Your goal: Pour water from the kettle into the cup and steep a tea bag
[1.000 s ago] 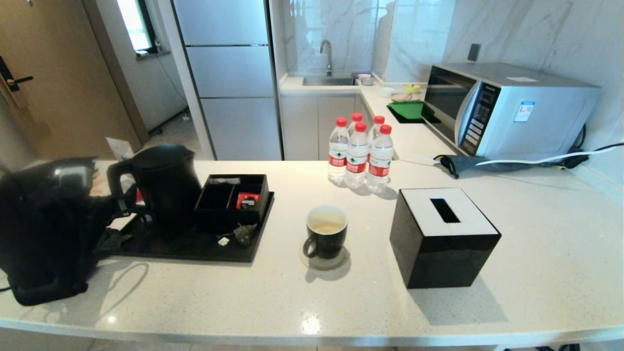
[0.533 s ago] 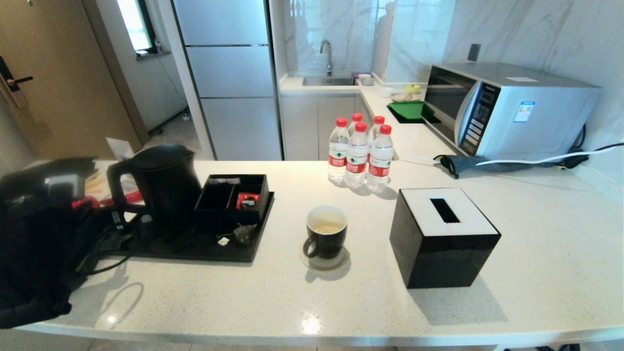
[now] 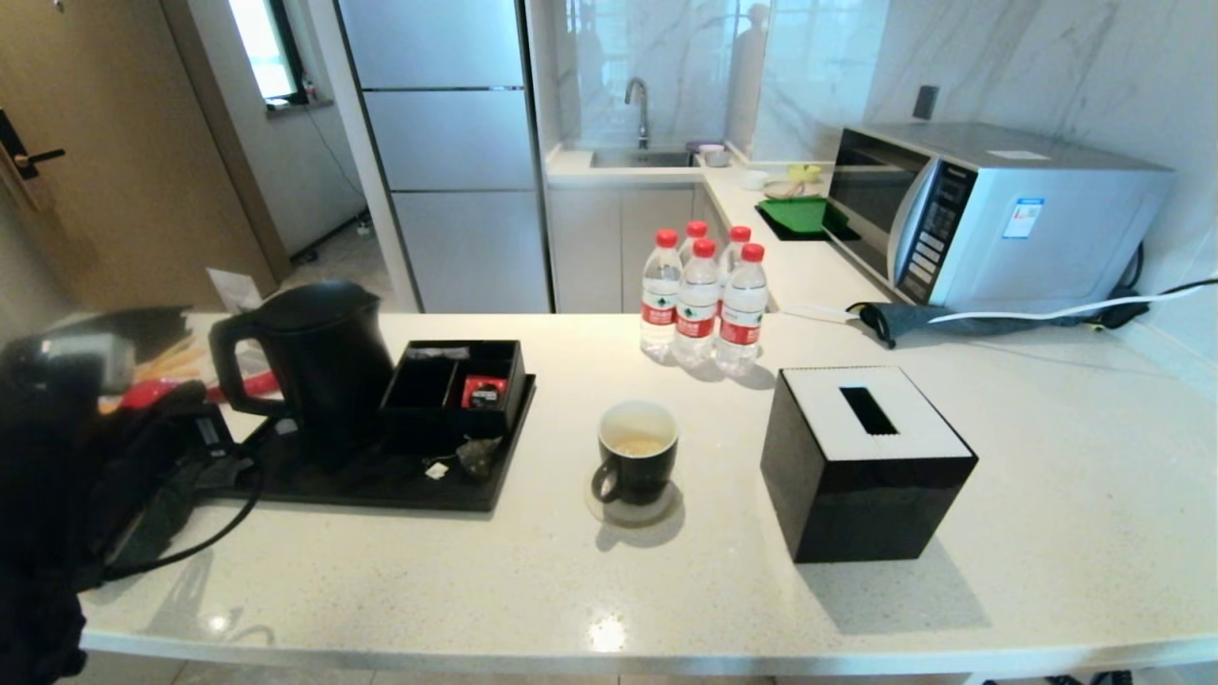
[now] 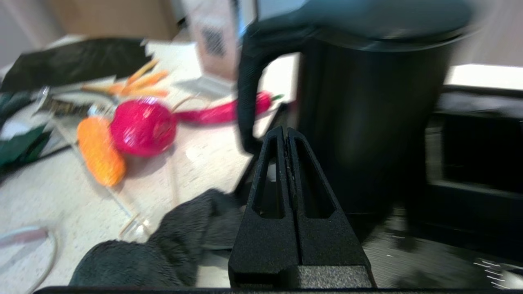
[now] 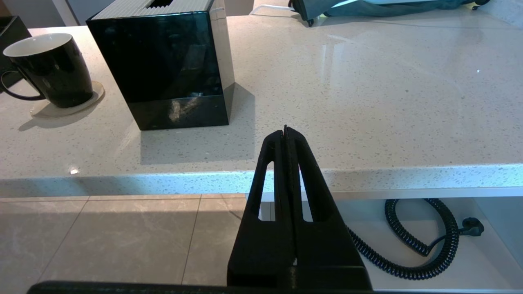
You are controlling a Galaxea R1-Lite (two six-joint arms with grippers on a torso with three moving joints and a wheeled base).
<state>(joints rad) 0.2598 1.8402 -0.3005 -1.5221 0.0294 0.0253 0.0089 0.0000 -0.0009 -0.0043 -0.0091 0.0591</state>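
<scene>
The tall black kettle (image 3: 319, 366) stands upright on the black tray (image 3: 381, 490), lid on, handle toward my left arm (image 3: 67, 466). In the left wrist view my left gripper (image 4: 285, 132) is shut and empty, a short way in front of the kettle (image 4: 367, 114) and its handle. The black mug (image 3: 636, 452) sits on a coaster right of the tray, with pale yellowish water in its white inside. The tea bag (image 3: 476, 455) lies on the tray's front, its white tag (image 3: 437, 470) beside it. My right gripper (image 5: 285, 130) is shut and empty, before the counter's front edge.
A black compartment box (image 3: 455, 385) with a red packet sits on the tray. Water bottles (image 3: 699, 304) stand behind the mug, a black tissue box (image 3: 861, 461) to its right, a microwave (image 3: 990, 214) beyond. Toy vegetables (image 4: 141, 126) and a dark cloth (image 4: 163, 241) lie left of the kettle.
My left arm has drawn back from the kettle handle, leftward and toward the counter's near edge. Kettle, mug and tea bag have stayed put.
</scene>
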